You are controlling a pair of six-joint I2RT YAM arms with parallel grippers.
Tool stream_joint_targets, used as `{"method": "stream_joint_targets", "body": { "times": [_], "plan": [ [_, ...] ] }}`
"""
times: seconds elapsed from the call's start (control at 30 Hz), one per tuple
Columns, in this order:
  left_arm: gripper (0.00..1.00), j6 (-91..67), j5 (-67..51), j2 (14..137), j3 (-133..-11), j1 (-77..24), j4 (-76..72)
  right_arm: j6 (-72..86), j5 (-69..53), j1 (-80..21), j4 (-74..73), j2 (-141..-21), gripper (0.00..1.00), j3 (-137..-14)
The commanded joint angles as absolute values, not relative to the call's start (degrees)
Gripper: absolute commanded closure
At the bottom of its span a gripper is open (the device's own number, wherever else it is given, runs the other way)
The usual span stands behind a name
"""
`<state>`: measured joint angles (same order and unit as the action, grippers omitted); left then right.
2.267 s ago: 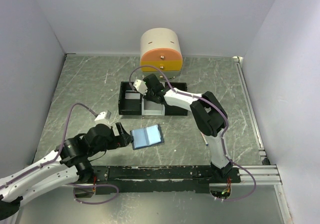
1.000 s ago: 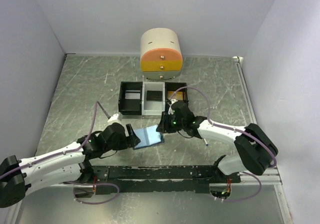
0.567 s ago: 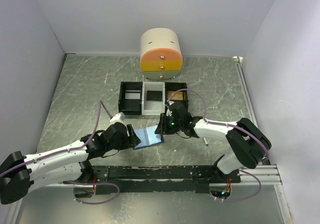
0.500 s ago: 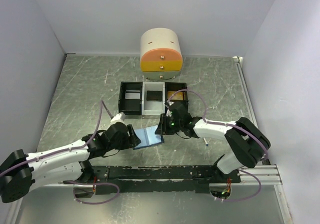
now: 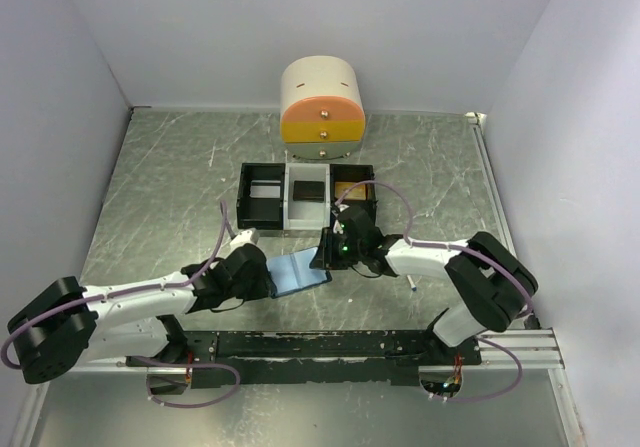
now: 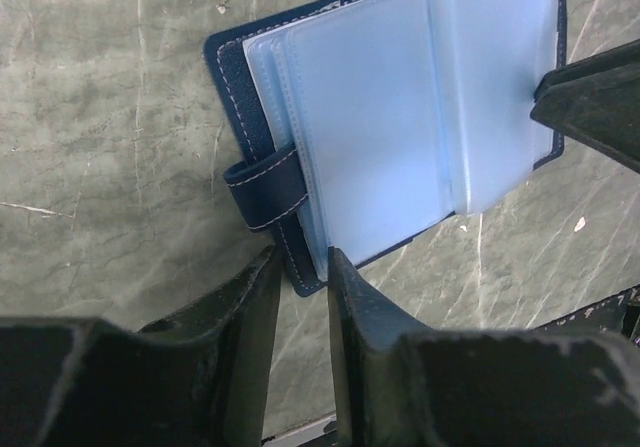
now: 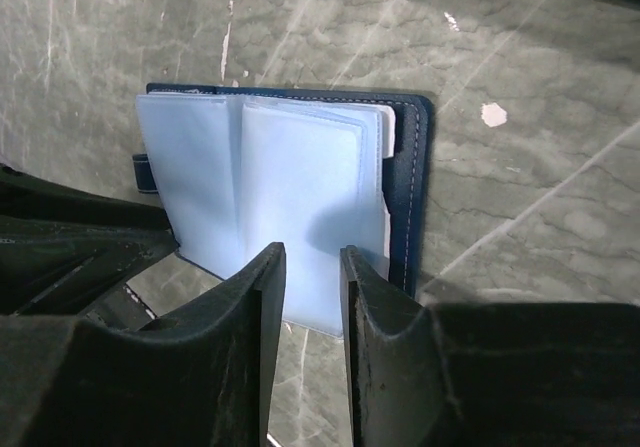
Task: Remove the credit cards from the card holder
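The card holder [image 5: 300, 272] lies open on the table, pale blue sleeves up, inside a dark stitched cover [image 6: 380, 117]. My left gripper [image 5: 268, 272] is at its left side. In the left wrist view its jaws [image 6: 302, 257] have narrowed onto the near corner, just below the clasp tab [image 6: 265, 192]. My right gripper [image 5: 322, 257] is at the holder's right edge. Its jaws [image 7: 308, 257] stand a narrow gap apart over the right-hand sleeve [image 7: 300, 167], pinching nothing. No credit card shows clearly in the sleeves. One tan card [image 5: 352, 189] lies in the tray.
A black-and-white three-compartment tray [image 5: 262, 207] stands behind the holder. A cream and orange drawer unit [image 5: 322, 112] is at the back. A thin white pen [image 5: 410, 285] lies under the right forearm. Walls close in both sides, and a black rail [image 5: 330, 345] runs along the near edge.
The right gripper came from the tray to the holder's right edge. During the last second the left gripper slid closer to the holder's left side and its jaws narrowed.
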<state>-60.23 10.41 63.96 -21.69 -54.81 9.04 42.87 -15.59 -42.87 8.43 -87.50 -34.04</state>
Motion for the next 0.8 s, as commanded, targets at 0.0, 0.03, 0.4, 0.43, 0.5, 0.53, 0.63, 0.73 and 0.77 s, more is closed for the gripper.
{"method": "stream_joint_targets", "body": {
  "times": [0.0, 0.03, 0.4, 0.43, 0.5, 0.53, 0.63, 0.73, 0.77],
  "plan": [
    [0.65, -59.6, 9.9, 64.5, -23.4, -54.9, 8.7, 42.2, -10.4, -43.1, 4.6, -85.0, 0.71, -34.6],
    [0.67, -59.5, 10.2, 64.3, -23.4, -55.0, 9.0, 41.8, -9.5, -43.1, 3.8, -84.6, 0.71, -34.8],
    [0.68, -59.0, 10.0, 62.8, -22.6, -55.0, 8.8, 40.9, -11.1, -43.3, 4.1, -86.1, 0.71, -35.3],
    [0.68, -58.9, 9.9, 63.0, -22.7, -54.9, 8.7, 41.1, -11.9, -43.5, 4.5, -87.0, 0.71, -35.4],
    [0.69, -58.7, 9.6, 63.5, -23.0, -54.9, 8.5, 41.6, -13.3, -44.1, 6.1, -88.2, 0.75, -35.2],
    [0.69, -58.5, 9.4, 63.8, -23.2, -55.0, 8.5, 42.0, -14.2, -44.5, 7.4, -88.4, 0.79, -34.9],
    [0.70, -58.2, 9.1, 64.7, -23.5, -54.9, 8.0, 43.1, -17.4, -45.2, 10.8, -88.6, 0.91, -34.7],
    [0.71, -57.9, 8.7, 65.6, -23.6, -54.9, 7.4, 43.4, -17.5, -46.0, 11.5, -87.8, 1.00, -35.2],
    [0.71, -57.8, 8.6, 65.9, -23.6, -54.9, 7.3, 43.1, -17.3, -46.2, 11.4, -87.6, 1.00, -35.5]
  ]
}}
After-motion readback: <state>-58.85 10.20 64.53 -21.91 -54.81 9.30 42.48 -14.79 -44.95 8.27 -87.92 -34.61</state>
